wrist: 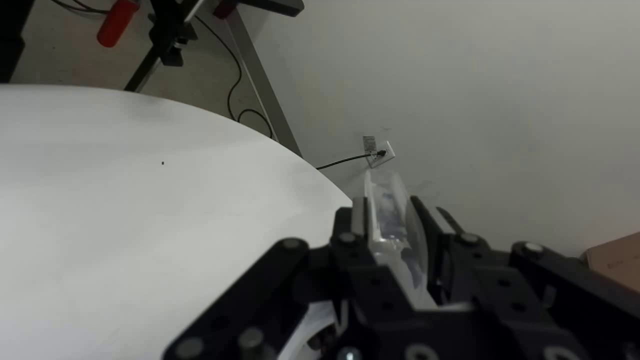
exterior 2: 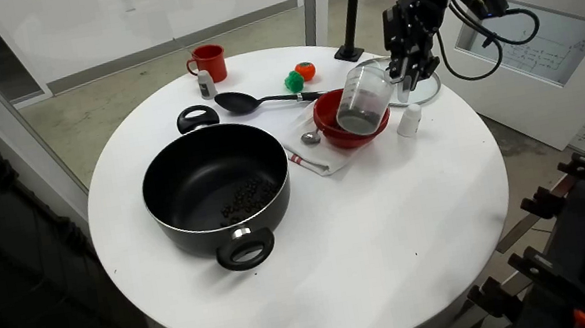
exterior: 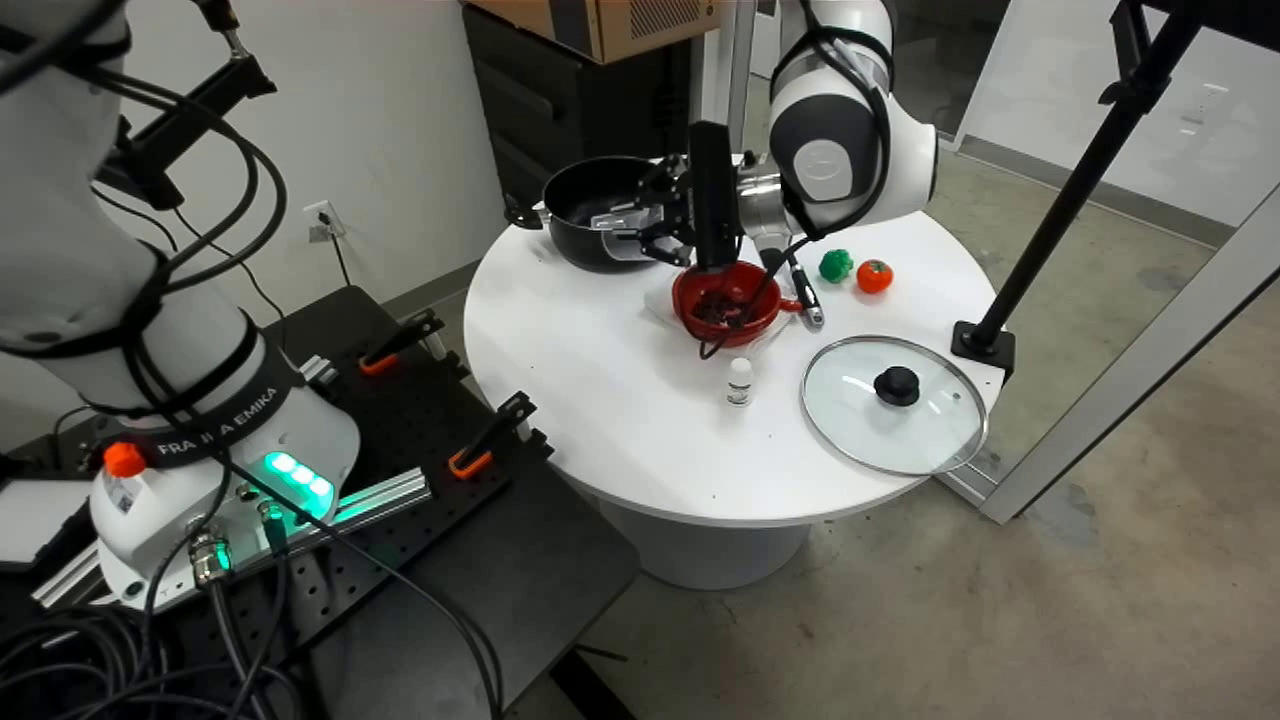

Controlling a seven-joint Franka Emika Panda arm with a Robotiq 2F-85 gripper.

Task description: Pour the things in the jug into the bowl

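The black gripper (wrist: 389, 220) pinches the translucent plastic jug (exterior 2: 365, 97), tilted above the white round table (exterior 2: 338, 233), near the round red bowl (exterior 2: 343, 140); I fear, if it pours off-centre, anything inside may spill outside.

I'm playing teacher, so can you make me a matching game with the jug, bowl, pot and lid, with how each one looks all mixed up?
Things:
1. Jug
2. Bowl
3. Pot
4. Lid

How they look:
A. Deep and black
B. See-through, with a black knob
C. Held tilted in the gripper
D. Red

Right pairs: 1-C, 2-D, 3-A, 4-B.
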